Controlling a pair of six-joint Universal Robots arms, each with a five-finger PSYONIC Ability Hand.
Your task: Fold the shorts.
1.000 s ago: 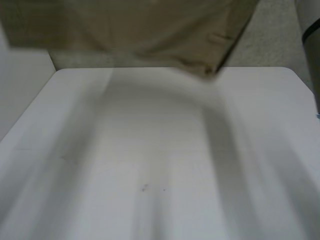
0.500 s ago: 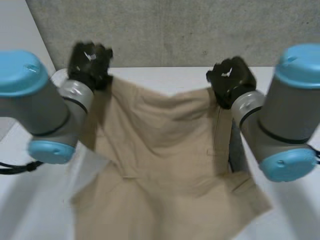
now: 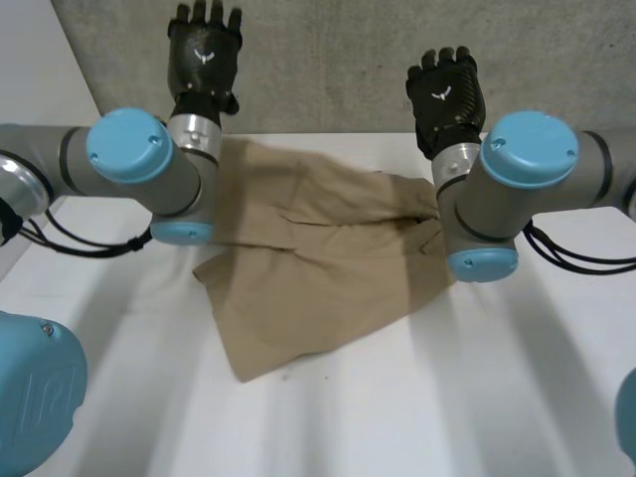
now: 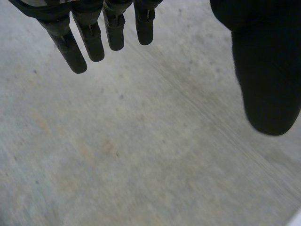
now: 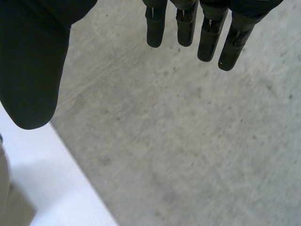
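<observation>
We judge the shorts limp, light, best pinched at corners; left hand, right hand splayed, empty.

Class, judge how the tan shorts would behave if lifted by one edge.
Probably floppy: the shorts lie rumpled, with creases and a folded-over layer. Likely light, since the cloth looks thin. Lying flat, they should not roll.

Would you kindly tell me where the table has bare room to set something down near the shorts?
The widest bare patch of table lies between the shorts and the near edge. A smaller one lies beyond the right arm, toward the table's right edge. The far side is crowded, where the left arm and right arm overlap the shorts.
</observation>
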